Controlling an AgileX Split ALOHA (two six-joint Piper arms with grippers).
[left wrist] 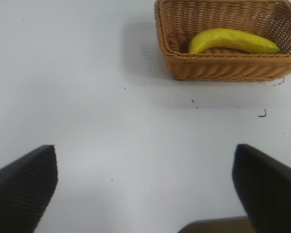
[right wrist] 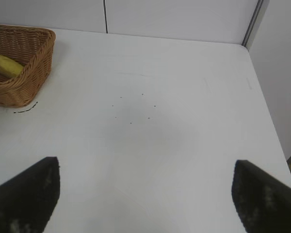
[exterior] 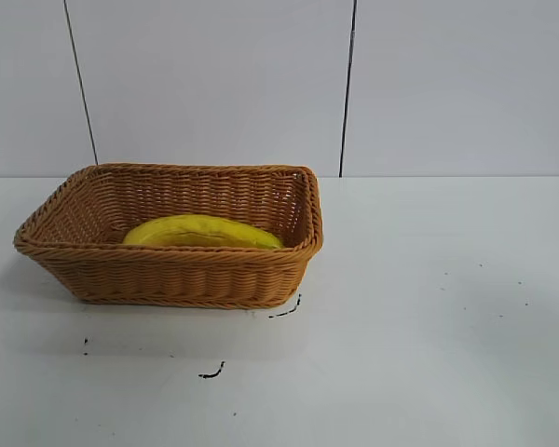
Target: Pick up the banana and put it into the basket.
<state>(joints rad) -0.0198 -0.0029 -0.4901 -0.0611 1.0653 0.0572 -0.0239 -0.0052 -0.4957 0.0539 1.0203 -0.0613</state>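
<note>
One banana point(exterior: 203, 232) lies flat inside the single wicker basket point(exterior: 172, 279), its curve running along the basket's length, near the front wall. The basket stands on the white desk point(exterior: 429, 326), toward the left arm's side in the exterior view. A few small black marks point(exterior: 212, 372) dot the desk in front of it. The left gripper point(left wrist: 144, 184) and the right gripper point(right wrist: 145, 194) each hang over bare desk, well apart from the basket, fingers spread wide and holding nothing.
</note>
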